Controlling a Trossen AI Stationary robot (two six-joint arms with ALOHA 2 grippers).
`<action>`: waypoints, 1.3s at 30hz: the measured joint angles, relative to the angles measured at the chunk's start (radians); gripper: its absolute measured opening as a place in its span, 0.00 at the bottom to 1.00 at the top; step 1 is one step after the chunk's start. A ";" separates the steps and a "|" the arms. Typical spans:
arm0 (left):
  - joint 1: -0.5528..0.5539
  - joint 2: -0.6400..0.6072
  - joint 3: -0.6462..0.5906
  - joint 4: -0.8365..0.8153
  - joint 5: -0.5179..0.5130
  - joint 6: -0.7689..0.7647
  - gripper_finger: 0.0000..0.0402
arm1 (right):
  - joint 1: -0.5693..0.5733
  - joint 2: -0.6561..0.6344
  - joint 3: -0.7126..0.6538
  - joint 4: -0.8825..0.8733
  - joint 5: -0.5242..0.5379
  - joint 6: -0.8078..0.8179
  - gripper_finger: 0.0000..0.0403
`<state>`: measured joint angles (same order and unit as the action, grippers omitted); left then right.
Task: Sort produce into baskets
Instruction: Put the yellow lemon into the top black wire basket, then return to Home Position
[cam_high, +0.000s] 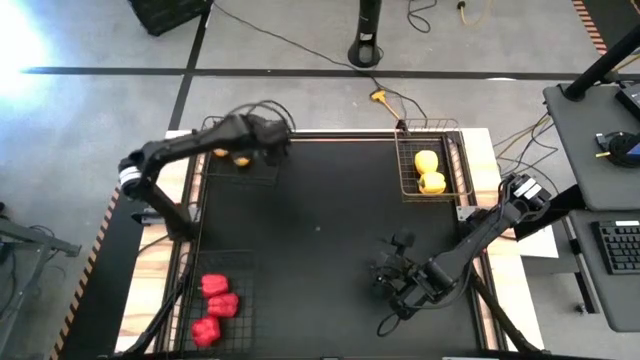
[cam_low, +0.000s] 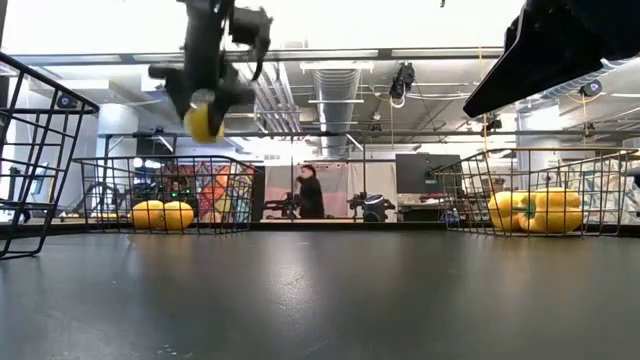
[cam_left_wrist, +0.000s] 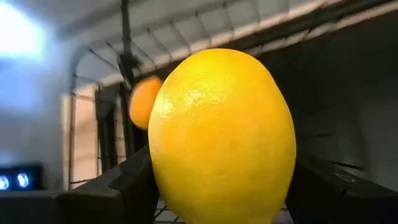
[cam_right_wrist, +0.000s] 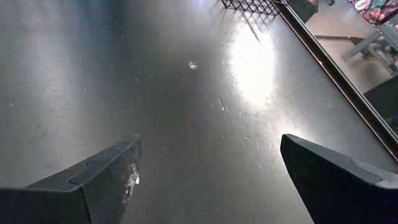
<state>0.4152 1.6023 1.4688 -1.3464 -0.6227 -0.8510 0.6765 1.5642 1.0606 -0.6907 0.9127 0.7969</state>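
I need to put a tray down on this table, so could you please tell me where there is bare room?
The dark tabletop is bare across its middle, between the black wire basket of lemons, the coppery wire basket of yellow peppers and the basket of red peppers. It is crowded at the near right, where the open right gripper hovers.

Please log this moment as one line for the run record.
left claw: holding lemon above far-left basket | right claw: open, empty, near table | red peppers, yellow peppers: already in baskets
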 joint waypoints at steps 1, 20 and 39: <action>0.043 -0.006 -0.033 0.032 0.043 0.033 0.64 | 0.000 0.000 -0.001 0.000 0.000 0.001 0.93; 0.156 0.013 -0.328 0.456 0.240 0.266 0.81 | 0.000 0.000 -0.003 -0.001 -0.007 -0.006 0.93; 0.059 -0.171 -0.144 0.381 0.268 0.374 0.75 | 0.009 -0.057 -0.003 -0.032 -0.056 -0.042 0.93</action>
<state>0.4743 1.4312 1.3251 -0.9652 -0.3551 -0.4775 0.6857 1.5074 1.0573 -0.7231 0.8566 0.7548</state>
